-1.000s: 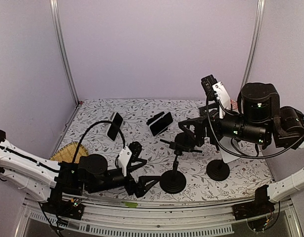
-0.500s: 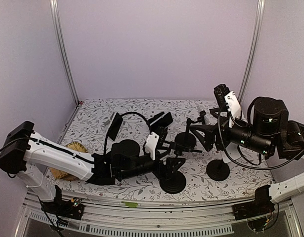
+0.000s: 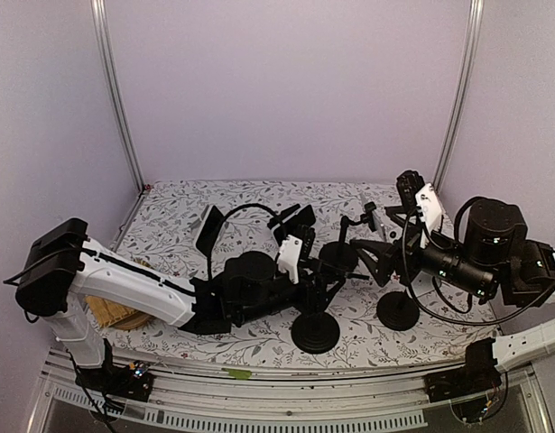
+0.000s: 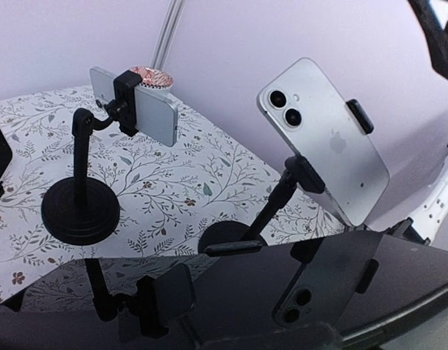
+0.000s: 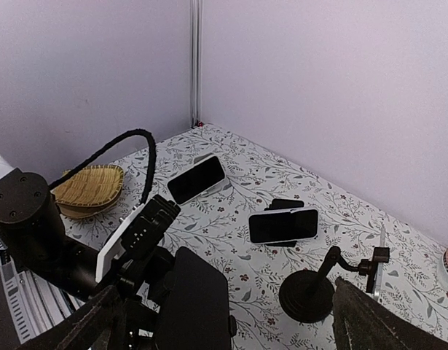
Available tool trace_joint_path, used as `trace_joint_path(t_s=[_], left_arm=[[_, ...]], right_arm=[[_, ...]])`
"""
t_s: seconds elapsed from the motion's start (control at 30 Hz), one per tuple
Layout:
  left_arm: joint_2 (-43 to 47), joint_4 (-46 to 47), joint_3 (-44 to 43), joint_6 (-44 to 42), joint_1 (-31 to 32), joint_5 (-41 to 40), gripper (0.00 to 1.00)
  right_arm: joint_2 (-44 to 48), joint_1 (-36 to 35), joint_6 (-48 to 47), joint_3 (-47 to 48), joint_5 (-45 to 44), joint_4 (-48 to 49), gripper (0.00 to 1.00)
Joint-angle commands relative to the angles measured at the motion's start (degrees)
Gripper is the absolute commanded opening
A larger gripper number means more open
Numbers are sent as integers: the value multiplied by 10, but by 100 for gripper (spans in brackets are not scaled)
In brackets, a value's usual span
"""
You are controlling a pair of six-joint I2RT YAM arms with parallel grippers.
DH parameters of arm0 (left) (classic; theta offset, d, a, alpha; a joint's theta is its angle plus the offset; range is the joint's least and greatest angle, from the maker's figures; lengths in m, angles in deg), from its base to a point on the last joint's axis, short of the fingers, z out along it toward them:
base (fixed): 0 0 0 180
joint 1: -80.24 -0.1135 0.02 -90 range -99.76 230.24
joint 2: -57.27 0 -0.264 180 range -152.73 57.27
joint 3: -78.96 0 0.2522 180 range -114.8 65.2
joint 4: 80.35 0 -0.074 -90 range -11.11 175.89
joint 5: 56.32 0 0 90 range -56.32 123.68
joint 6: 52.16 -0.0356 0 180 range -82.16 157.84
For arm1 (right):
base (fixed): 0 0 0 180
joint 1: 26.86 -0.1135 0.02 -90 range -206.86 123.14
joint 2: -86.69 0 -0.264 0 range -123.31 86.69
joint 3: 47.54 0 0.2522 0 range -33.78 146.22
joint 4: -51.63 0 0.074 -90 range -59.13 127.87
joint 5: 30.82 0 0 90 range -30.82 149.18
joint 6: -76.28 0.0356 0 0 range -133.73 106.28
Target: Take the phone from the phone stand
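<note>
Nearest, at 6 o'clock on the floral-print bench [image 3: 169, 212]: black round-based phone stand [image 3: 315, 332], upright. The white-and-black left arm [image 3: 133, 284] reaches in low from 8 o'clock, passing over a woven wicker basket [image 5: 89, 188] at the same side. The left pincer [image 3: 324, 281] sits right at the head of that stand. The glossy black flat phone [image 4: 238, 292] is up there too, filling the bottom of the left wrist view and mirroring the things behind it. The right wrist view shows it as a dark slab just beside the left pincer; the clamp is hidden. The left pincer's fingers are apart but lost in black clutter, so I cannot tell if they are touching the phone. At 4 o'clock is a second black stand with disc base [image 3: 397, 311], its tilted stem clamping a silver two-lens phone [image 4: 322, 142], back towards the left wrist camera. The right pincer [image 3: 372, 257] hangs near it at 3 o'clock, fingers [image 5: 376, 321] spread wide with nothing between them. Further, at 1 o'clock, a third black stand [image 4: 81, 215] holds a small silver phone [image 4: 132, 102] sideways, with a pink round dish [image 4: 151, 73] just behind it. Farthest, 11 to 12 o'clock, apart from each other: a white-edged dark-screened phone [image 5: 198, 179] and a black-edged dark-screened phone [image 5: 283, 224], both propped up.
</note>
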Motion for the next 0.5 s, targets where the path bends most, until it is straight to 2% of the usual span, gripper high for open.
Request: trace_joint_path(t_s=[0.0,0.33,0.47], left_arm=[[-10,36,-18,2,-9,-26,63],[-11,64,-14,-7,-9,-40,51],[-7,72,-12,-15,-9,-34,36]], right_arm=[[15,-2,-10,-11,8,26,99],[40,-2,-14,-44,15,27,99],[49,-2,-14,-50,34,28,99]])
